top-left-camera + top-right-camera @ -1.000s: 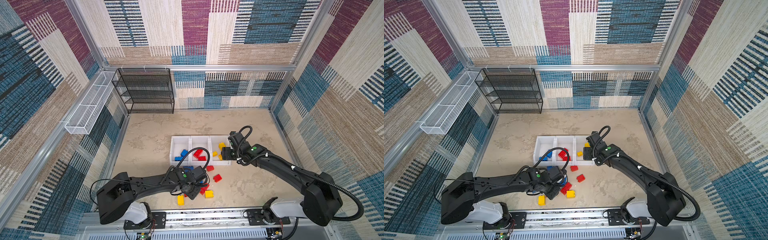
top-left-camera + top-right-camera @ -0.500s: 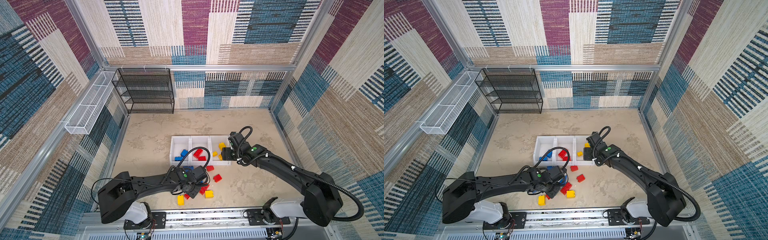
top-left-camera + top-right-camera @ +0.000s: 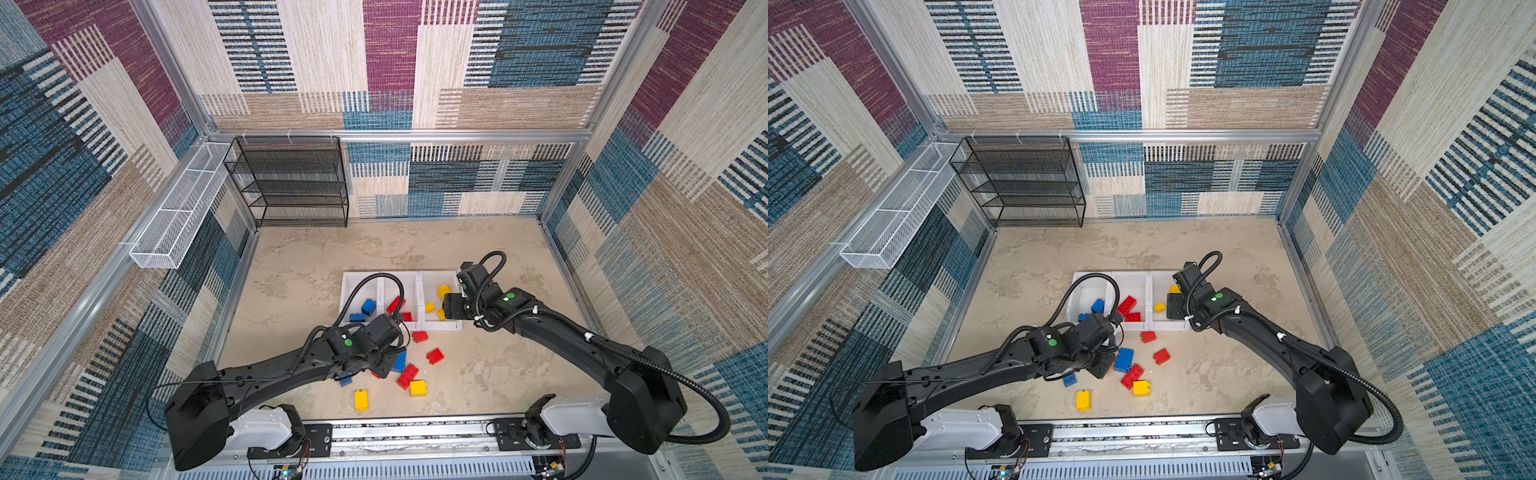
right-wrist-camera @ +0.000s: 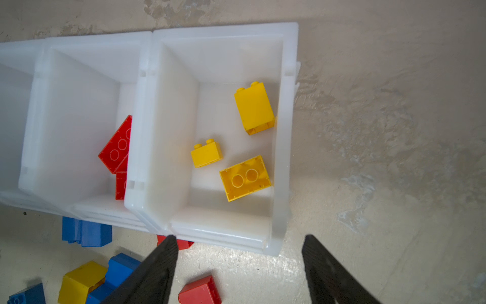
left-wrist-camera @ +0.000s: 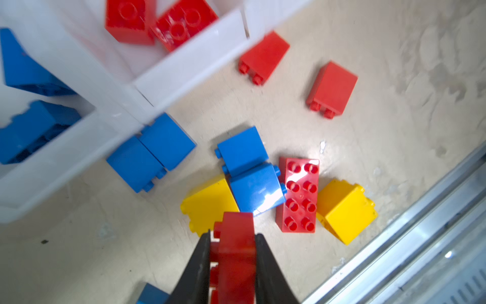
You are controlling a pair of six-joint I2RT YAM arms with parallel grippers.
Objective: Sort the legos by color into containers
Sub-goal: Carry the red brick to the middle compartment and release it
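Observation:
My left gripper is shut on a red lego, low over the loose pile; whether it is off the floor I cannot tell. In both top views that gripper sits among the scattered legos. Beside it lie a long red lego, blue legos and yellow legos. The three white containers hold blue on the left, red in the middle and yellow on the right. My right gripper hangs open and empty over the front rim of the yellow container.
A black mesh rack stands at the back left, with a white wire basket on the left wall. The aluminium rail runs along the front edge. More loose legos lie near it, a yellow one and a red one.
My left gripper has closed on the red lego. The right arm has stayed still, open over the yellow container.

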